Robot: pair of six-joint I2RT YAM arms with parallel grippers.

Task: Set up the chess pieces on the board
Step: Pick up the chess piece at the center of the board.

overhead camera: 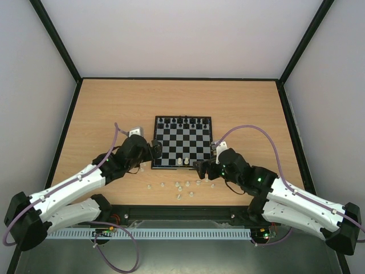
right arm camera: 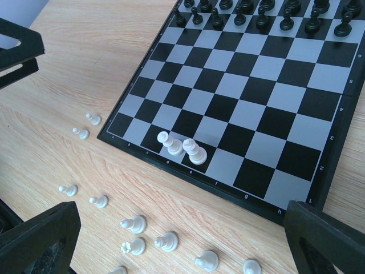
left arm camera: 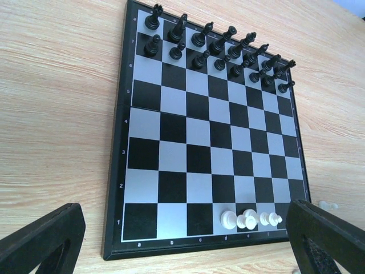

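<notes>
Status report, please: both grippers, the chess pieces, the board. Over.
Left gripper open, empty, beside the board. Right gripper open, empty, over loose white pieces. Black pieces set on far rows; few whites on near row. Nothing in the way.

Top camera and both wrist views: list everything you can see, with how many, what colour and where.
board: one, black and pale grey squares, middle of the table
black chess pieces: two rows, black, along the board's far edge
white pieces on the board: two, white, middle of the near row
loose white pieces: at least ten, white, on the table by the board's near edge
table: one, light wood
left gripper: open, empty, at the board's left side
right gripper: open, empty, at the board's near right corner
</notes>
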